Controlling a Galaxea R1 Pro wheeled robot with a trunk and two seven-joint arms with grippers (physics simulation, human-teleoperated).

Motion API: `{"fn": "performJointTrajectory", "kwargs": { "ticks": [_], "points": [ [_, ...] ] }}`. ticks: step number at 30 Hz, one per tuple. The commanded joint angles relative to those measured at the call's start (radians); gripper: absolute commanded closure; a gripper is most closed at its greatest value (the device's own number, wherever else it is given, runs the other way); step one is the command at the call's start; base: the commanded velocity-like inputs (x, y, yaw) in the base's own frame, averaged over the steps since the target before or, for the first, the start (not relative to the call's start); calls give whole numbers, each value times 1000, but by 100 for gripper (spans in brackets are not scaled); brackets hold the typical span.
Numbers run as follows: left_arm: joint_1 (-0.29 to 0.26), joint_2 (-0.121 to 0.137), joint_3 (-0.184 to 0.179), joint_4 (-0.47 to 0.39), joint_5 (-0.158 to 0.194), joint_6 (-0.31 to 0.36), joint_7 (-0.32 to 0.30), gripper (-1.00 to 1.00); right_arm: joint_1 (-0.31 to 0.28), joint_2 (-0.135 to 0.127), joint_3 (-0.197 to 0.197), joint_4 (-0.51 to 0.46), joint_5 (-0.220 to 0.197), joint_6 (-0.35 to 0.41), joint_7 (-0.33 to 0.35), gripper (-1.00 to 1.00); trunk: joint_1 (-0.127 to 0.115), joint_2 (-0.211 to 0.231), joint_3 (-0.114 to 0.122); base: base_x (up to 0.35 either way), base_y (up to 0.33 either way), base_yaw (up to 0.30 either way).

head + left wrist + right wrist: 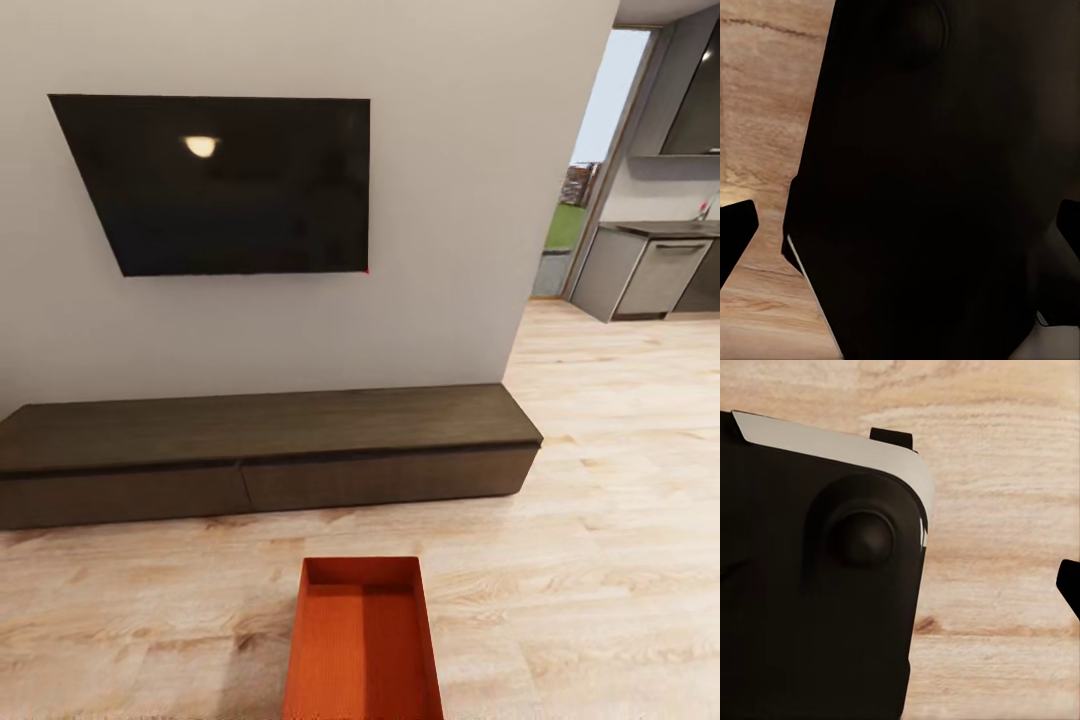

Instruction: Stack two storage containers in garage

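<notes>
One orange-red open-top storage container (362,645) lies empty on the light wood plank floor (600,560) of the living room, low in the middle of the head view, its long side pointing toward the wall. The second container is out of view, as are the garage and its concrete floor. In the left wrist view my left gripper (900,232) is open, its dark fingertips (736,234) far apart over a black robot body part and wood planks. In the right wrist view my right gripper (900,585) stands open too, one fingertip (1069,586) at the picture's edge, holding nothing.
A black TV (225,185) hangs on the white wall above a long low dark cabinet (260,450) just beyond the container. To the right the plank floor runs into a kitchen with grey cabinets (655,272) and a glass door (590,160).
</notes>
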Motion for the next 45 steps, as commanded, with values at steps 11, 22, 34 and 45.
{"fn": "performJointTrajectory", "kwargs": {
  "ticks": [11,22,34,45],
  "points": [
    [0,-1,6,0,2,-2,-1,-100,-1,0,8,3,-4,-5,0,-100,0,0,-18,0,0,0],
    [0,-1,6,0,2,-2,-1,-100,-1,0,8,3,-4,-6,0,-100,0,0,-36,0,0,0],
    [0,-1,6,0,2,-2,-1,-100,-1,0,8,3,-4,-6,0,-100,0,0,-55,0,0,0],
    [0,-2,6,0,2,-2,-1,-100,-1,2,11,3,-3,-6,0,-100,0,0,-73,0,0,0]
  ]
}}
